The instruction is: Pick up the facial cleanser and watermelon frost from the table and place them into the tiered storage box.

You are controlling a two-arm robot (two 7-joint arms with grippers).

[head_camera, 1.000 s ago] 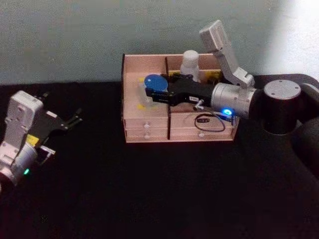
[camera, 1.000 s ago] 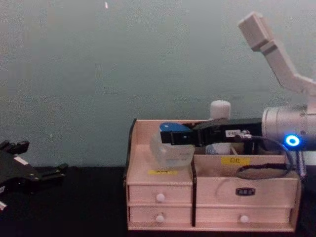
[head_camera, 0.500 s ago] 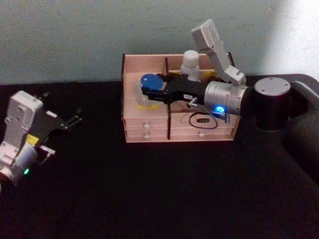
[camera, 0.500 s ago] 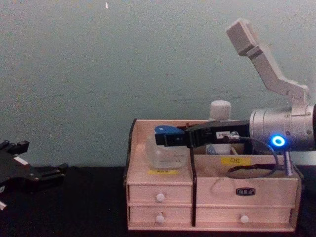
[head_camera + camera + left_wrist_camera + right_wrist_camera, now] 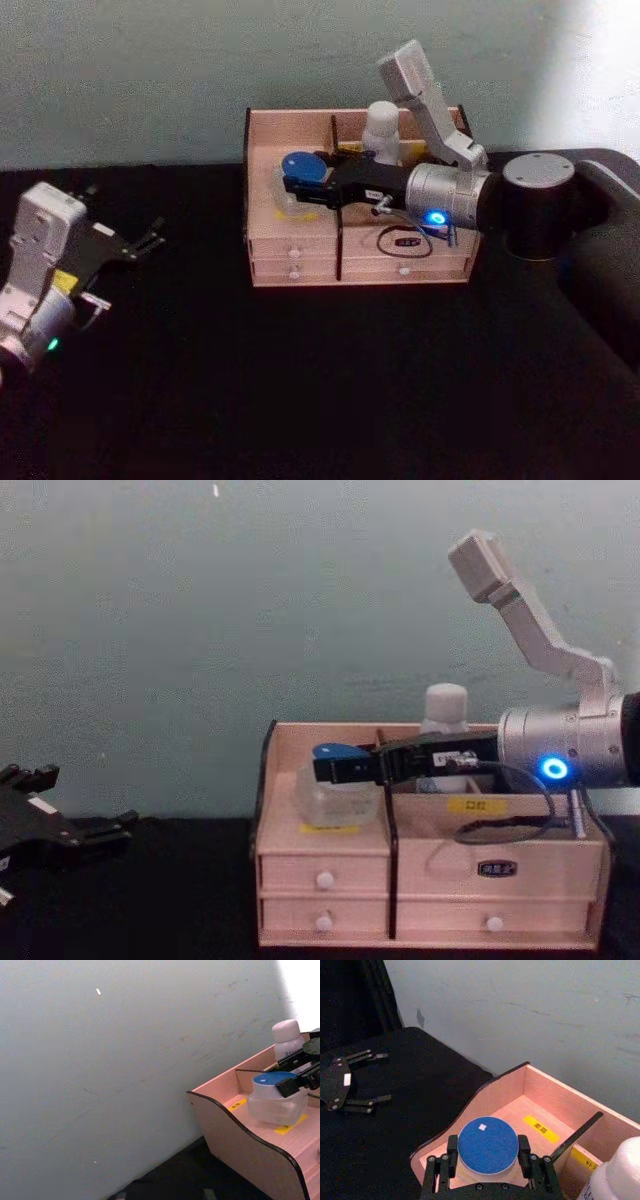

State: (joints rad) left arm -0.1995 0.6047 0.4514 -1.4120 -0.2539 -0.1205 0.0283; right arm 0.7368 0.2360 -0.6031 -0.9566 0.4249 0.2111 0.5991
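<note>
The watermelon frost (image 5: 296, 168), a clear jar with a blue lid (image 5: 488, 1145), stands in the left compartment of the tiered storage box (image 5: 262, 140), resting on a yellow label (image 5: 330, 827). My right gripper (image 5: 297, 188) reaches in from the right and is shut on the jar at lid height, one finger (image 5: 451, 1156) on each side. The facial cleanser (image 5: 381, 124), a white bottle, stands upright in the back right compartment (image 5: 445, 708). My left gripper (image 5: 138, 243) hangs open above the table far to the left.
The storage box (image 5: 440, 865) has white-knobbed drawers (image 5: 324, 880) along its front and a dark-edged side wall (image 5: 235, 1135). A black cable (image 5: 405, 243) loops under my right wrist. Black tabletop (image 5: 320, 380) spreads in front; a grey wall (image 5: 200, 600) stands behind.
My right arm has moved left and down, bringing the jar lower into the left compartment until it rests on the yellow label. The left arm has not moved.
</note>
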